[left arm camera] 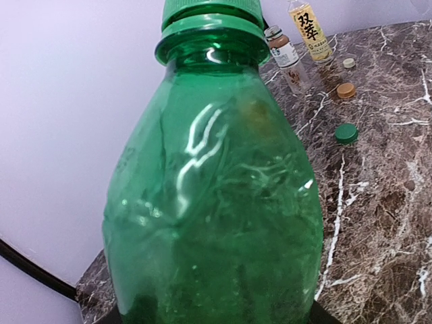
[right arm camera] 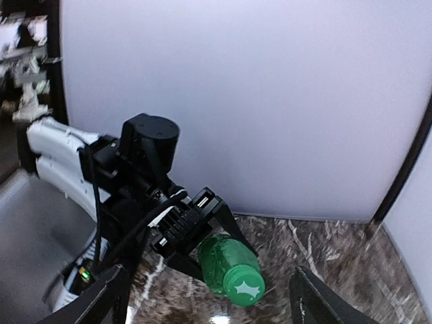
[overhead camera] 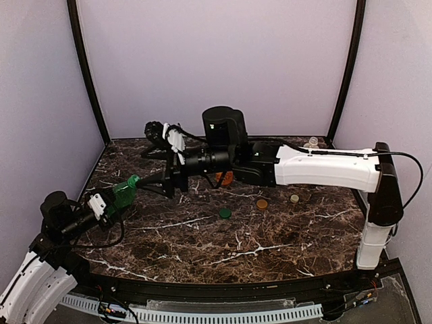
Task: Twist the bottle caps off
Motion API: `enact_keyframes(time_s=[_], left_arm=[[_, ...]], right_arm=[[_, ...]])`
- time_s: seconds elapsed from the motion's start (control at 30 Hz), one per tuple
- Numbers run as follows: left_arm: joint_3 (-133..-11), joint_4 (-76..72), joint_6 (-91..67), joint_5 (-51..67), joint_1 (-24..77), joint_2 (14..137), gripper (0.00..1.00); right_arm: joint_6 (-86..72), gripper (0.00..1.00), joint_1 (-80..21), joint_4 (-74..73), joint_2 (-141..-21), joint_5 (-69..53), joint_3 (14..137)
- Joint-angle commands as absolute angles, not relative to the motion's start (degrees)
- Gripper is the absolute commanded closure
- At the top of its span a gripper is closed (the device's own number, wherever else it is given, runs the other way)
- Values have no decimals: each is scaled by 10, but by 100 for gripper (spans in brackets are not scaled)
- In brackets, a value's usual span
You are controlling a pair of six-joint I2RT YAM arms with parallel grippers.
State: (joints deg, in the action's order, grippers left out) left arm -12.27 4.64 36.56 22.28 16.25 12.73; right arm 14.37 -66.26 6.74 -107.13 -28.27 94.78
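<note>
My left gripper (overhead camera: 119,196) is shut on the slim green bottle (left arm camera: 216,202) and holds it tilted above the table's left side. The bottle's green cap (right arm camera: 244,289) sits on the neck and points at the right arm. My right gripper (right arm camera: 209,305) is open. Its two dark fingers (right arm camera: 101,300) stand wide on either side of the cap and touch nothing. Three loose caps lie on the marble: green (overhead camera: 225,213), golden-brown (overhead camera: 262,203) and cream-white (overhead camera: 294,198). The orange bottle (overhead camera: 225,178) shows partly behind the right arm.
The yellow tea bottle (left arm camera: 309,30) and the short brown bottle (left arm camera: 287,57) stand uncapped at the back right of the table. The right arm (overhead camera: 324,169) stretches across the table's middle from its base on the right. Purple walls close the back and both sides.
</note>
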Motion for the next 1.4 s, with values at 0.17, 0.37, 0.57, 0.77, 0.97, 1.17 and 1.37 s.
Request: enact_keyframes(time_s=[0.17,0.37,0.57,0.77,0.97,1.17,1.37], left_arm=[[-95,19,413,167,160,105,82],[-93,29,418,181,159,100,82],[-91,37,422,190,156,91,82],[-94,43,422,192,147,85,82],[-94,44,420,195,143,80,82],[-95,50,419,203,142,79,82],[-101,97,407,311,141,80,82]], right_arm=[[-364,20,-664,144,-1154,-140,983],[-382,19,-683,133,-1193,-93,1012],[-384,28,-700,135,-1201,-62,1005],[-372,47,-710,141,-1199,-51,1004],[-374,78,-712,138,-1203,-71,1004],[-313,100,-712,128,-1197,-85,1005],[-23,100,-713,83,-1182,-269,1005]])
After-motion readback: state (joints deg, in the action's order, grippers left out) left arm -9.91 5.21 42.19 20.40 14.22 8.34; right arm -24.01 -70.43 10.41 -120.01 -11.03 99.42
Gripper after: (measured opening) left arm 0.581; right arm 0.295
